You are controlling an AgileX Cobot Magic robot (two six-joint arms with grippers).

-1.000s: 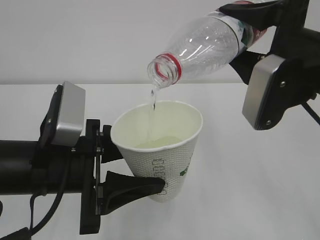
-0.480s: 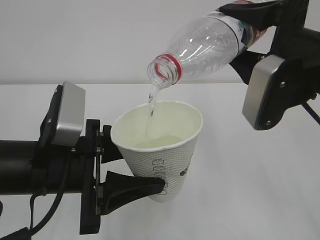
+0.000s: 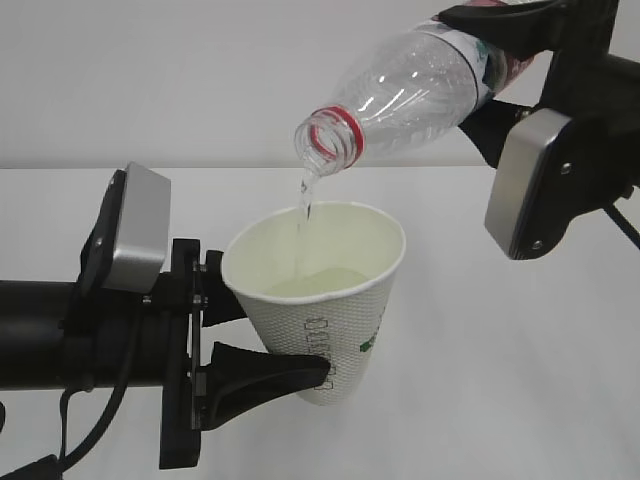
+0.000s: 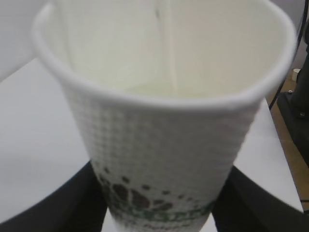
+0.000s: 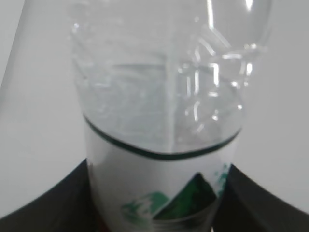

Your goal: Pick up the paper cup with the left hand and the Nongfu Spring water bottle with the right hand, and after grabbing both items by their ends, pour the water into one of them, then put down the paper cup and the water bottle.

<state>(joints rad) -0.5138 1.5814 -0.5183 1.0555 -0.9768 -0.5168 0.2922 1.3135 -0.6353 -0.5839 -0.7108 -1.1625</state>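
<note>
The white paper cup hangs above the table, tilted slightly, with my left gripper shut on its lower part. Black fingers flank the cup on both sides in the left wrist view. The Nongfu Spring water bottle is tipped mouth-down to the left over the cup, and my right gripper is shut on its labelled end. A thin stream of water falls from the red-ringed mouth into the cup, where water pools. The right wrist view shows the bottle between the dark fingers.
A white table lies under both arms, with a pale wall behind it. My left arm reaches in from the left edge; my right wrist camera housing hangs to the right of the cup.
Hardly anything has moved. The bottle and cup hold their places while the stream keeps running into the cup.
</note>
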